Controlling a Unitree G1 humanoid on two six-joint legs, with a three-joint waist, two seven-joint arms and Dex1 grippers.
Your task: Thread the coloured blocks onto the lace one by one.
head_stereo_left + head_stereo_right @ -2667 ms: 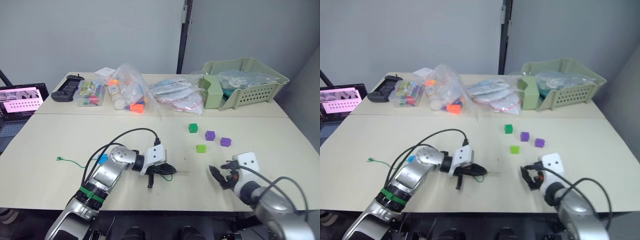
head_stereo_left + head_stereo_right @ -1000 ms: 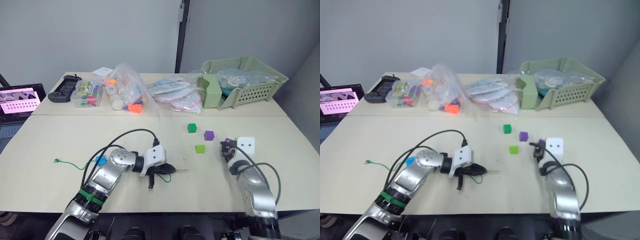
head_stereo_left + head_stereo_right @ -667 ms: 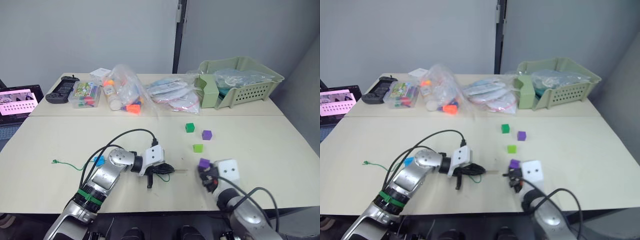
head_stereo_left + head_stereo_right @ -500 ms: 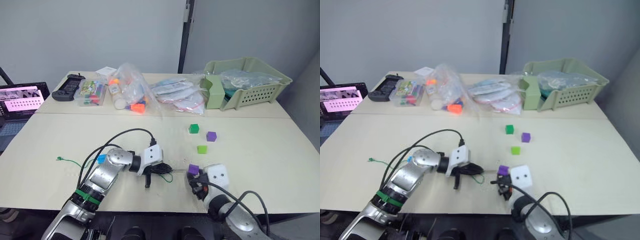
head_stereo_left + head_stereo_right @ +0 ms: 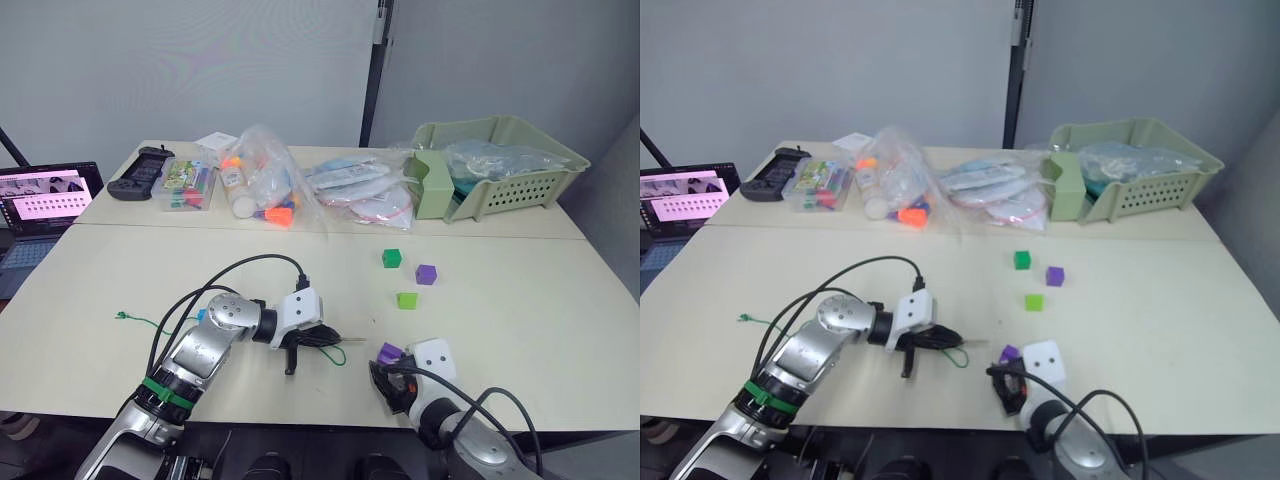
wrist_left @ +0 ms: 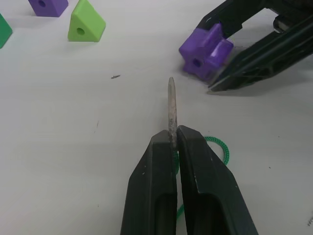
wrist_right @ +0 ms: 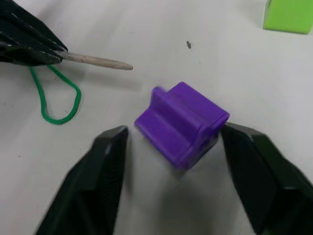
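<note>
Here the lace (image 5: 150,324) runs across the table (image 5: 520,290) from its knotted end near the left edge, under the left arm, to a small green loop beside the left gripper (image 6: 173,142). That gripper's fingers are pressed together on the stiff pale tip (image 6: 170,110), which sticks out forward, level and just above the tabletop: held that way, probably, so a block's hole can be slid straight onto it. The purple block (image 7: 183,123) lies on the table just ahead of the tip, apart from it; in the left wrist view its hole faces roughly toward the needle. The right gripper (image 7: 173,161) is spread wide with one finger either side of the block; one finger looks close to touching, the other is clear, so nothing is pinched. A blue block (image 5: 201,315) sits by the left arm, whether on the lace I cannot tell. Farther out wait a green block (image 5: 391,258), another purple block (image 5: 426,274) and a lime block (image 5: 406,300). Bags and a green basket (image 5: 500,170) line the far edge.
</note>
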